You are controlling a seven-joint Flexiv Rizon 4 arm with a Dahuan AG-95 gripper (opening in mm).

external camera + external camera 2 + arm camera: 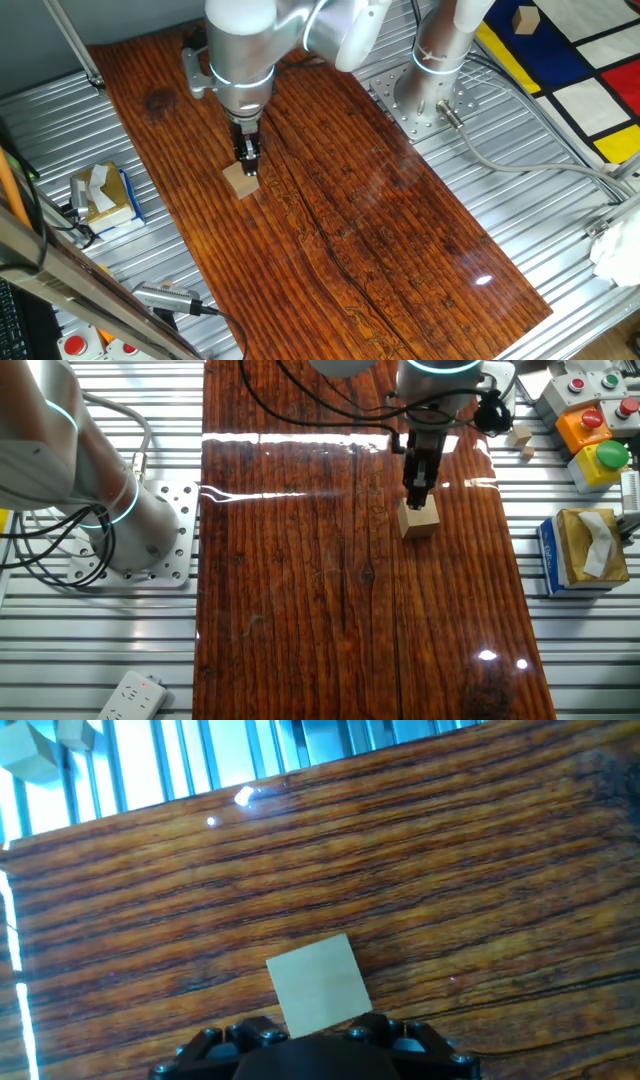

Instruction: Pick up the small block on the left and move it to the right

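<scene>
The small block (240, 181), a pale tan wooden cube, rests on the dark reddish board (380, 230) toward its left part. It also shows in the other fixed view (420, 522) and in the hand view (318, 984). My gripper (247, 160) points straight down with its fingertips above the block. In the other fixed view the gripper (415, 498) stands directly over the block. In the hand view the block's near edge runs under the dark fingers (380, 1030). The jaws do not press the block.
A yellow-and-blue tissue box (104, 196) sits off the board on the metal table; it also shows in the other fixed view (585, 550). Button boxes (590, 425) and two spare wooden cubes (520, 440) lie nearby. The arm's base (432, 85) stands beside the board.
</scene>
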